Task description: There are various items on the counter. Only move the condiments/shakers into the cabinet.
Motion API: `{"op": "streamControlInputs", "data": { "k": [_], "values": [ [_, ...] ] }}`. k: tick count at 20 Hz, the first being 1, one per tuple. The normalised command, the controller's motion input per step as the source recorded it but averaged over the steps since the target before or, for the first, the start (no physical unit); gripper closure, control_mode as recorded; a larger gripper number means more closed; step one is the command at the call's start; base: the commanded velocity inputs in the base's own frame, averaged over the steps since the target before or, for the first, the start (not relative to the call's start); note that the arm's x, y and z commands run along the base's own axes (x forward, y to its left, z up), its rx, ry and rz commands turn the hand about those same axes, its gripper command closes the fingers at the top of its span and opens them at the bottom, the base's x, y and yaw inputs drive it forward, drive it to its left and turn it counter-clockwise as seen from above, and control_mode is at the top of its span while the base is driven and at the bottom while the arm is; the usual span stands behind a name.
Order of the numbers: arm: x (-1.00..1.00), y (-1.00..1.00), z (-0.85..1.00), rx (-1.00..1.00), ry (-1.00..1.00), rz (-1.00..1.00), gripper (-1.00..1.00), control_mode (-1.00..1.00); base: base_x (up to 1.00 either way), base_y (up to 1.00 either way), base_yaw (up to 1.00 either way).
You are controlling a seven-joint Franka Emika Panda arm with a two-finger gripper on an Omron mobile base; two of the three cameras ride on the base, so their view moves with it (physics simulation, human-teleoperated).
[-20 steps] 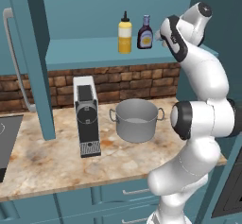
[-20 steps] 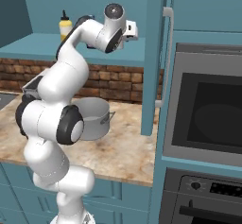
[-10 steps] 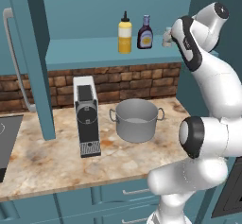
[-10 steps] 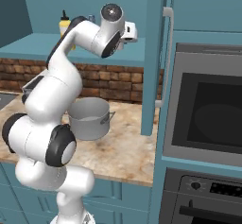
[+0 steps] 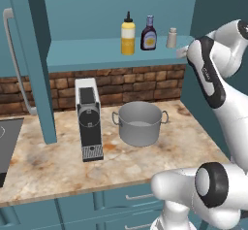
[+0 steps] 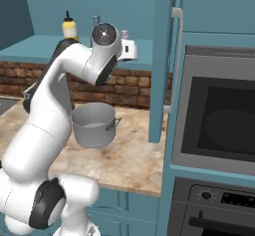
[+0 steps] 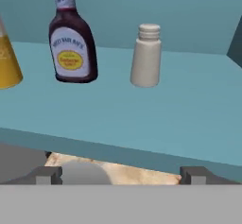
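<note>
— So, where are the condiments standing?

— All three are standing upright in a row on the cabinet shelf [image 5: 97, 49]: the yellow squeeze bottle [image 5: 128, 34], then the dark sauce bottle [image 5: 148, 33] just beside it, then the small shaker [image 5: 171, 38], each apart from the next.

— And the gripper [image 7: 120, 175]?

— It is hovering in front of the shelf edge, fingers spread wide apart, gripping nothing. In the hand view the shaker is sitting ahead of it, well clear of the fingertips [image 7: 45, 175].

— What is sitting on the desk [image 5: 48, 163]?

— A steel pot [image 5: 140, 123] and the coffee machine [image 5: 89, 119] to its left.
</note>
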Motion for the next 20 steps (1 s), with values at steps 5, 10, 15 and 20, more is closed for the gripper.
{"op": "streamControlInputs", "data": {
  "k": [5,10,15,20],
  "values": [
    [-0.30,0.00,0.00,0.00,-0.08,0.02,-1.00,-1.00,0.00,0.00,0.00],
    [-1.00,0.56,-0.48,-0.13,-0.07,0.27,-1.00,-1.00,0.00,0.00,0.00],
    [-1.00,0.68,-0.28,-0.13,-0.03,0.35,-1.00,-1.00,0.00,0.00,0.00],
    [-1.00,0.91,-0.16,-0.21,0.00,0.39,-1.00,-1.00,0.00,0.00,0.00]
  ]
}}
